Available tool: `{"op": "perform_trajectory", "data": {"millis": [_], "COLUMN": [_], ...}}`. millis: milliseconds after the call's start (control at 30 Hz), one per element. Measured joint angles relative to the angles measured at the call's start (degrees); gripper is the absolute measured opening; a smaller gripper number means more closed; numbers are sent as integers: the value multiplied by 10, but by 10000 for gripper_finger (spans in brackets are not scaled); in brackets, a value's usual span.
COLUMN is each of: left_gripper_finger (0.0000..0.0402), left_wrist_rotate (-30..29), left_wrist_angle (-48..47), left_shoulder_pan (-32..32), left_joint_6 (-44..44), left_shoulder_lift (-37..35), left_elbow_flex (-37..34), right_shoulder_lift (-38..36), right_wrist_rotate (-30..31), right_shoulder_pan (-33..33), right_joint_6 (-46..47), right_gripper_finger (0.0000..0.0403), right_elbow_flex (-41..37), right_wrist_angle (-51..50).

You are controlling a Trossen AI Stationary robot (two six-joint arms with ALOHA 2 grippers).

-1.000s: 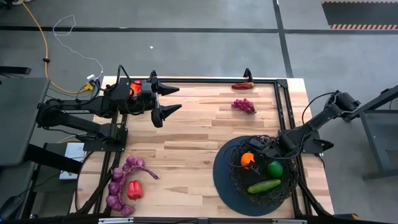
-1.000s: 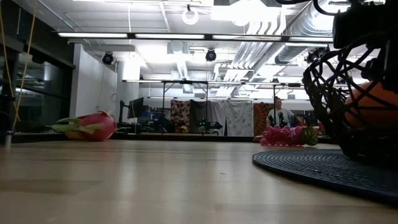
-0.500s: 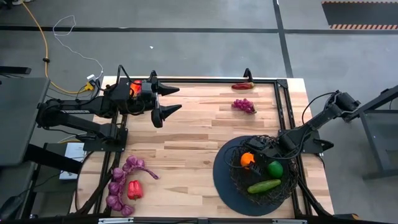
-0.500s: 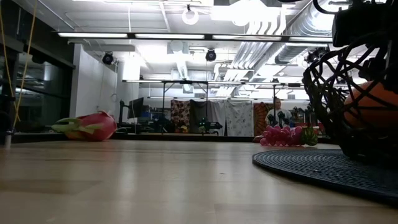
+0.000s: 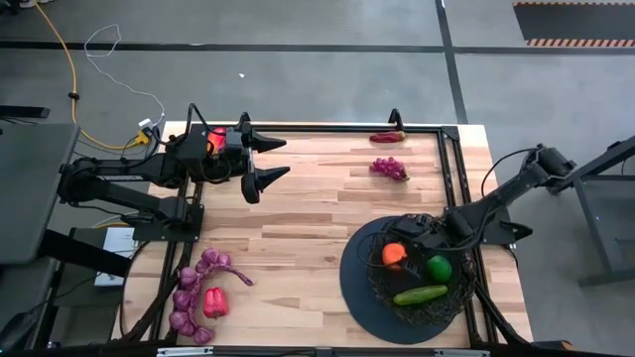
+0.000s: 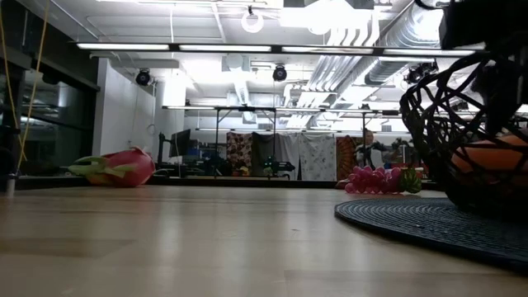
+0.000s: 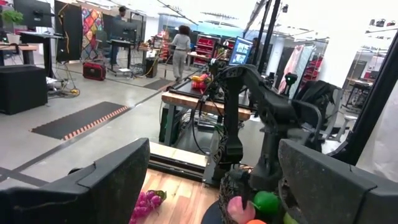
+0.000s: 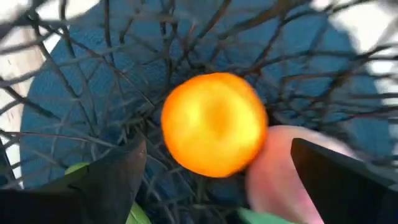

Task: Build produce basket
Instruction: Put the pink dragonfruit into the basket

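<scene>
The table (image 5: 298, 213) is a pale wooden top with a black frame around it. At about four o'clock on it sits the basket (image 5: 377, 288), a black wire bowl on a wide dark disc. Inside it now: an orange (image 5: 394, 255) at the bowl's nine o'clock, a green ball (image 5: 439, 268) at three, a cucumber (image 5: 421, 295) lying across the six o'clock side, and in the right wrist view a peach (image 8: 283, 165) tucked right against the orange.

The right gripper (image 5: 422, 233) hangs over the basket's twelve o'clock rim, fingers spread wide, and the orange sits free between and beyond them, nothing held. From table height the orange rests low in the mesh.

Over at ten o'clock the left gripper (image 5: 260, 161) waits above the boards, fingers wide apart and empty.

Still out on the table: a long string of purple bulbs (image 5: 190, 293) at seven o'clock, with a red pepper (image 5: 214, 302) just beside it. A small grape bunch (image 5: 389, 168) lies at one o'clock, and another red pepper (image 5: 387, 137) near the far edge beyond it. A pink dragon fruit (image 6: 115, 168) shows in the low view toward the far side, though where exactly it lies I can't quite tell.
</scene>
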Motion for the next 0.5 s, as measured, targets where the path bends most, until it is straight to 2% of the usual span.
{"op": "perform_trajectory", "data": {"millis": [167,267,400,500], "left_gripper_finger": [346,346,346,346], "left_wrist_rotate": [0,0,-1,-2], "left_wrist_angle": [0,0,0,0], "left_shoulder_pan": [0,0,0,0], "left_joint_6": [0,0,-2,-6], "left_shoulder_lift": [0,0,0,0], "left_elbow_flex": [0,0,0,0], "right_shoulder_lift": [-33,-53,-63,-64], "right_wrist_rotate": [56,115,176,164], "right_shoulder_pan": [-27,-49,-97,-133], "right_joint_6": [-65,-141,-244,-323], "right_gripper_finger": [387,387,387,387], "right_elbow_flex": [97,164,254,298], "right_wrist_angle": [-76,-69,30,132]}}
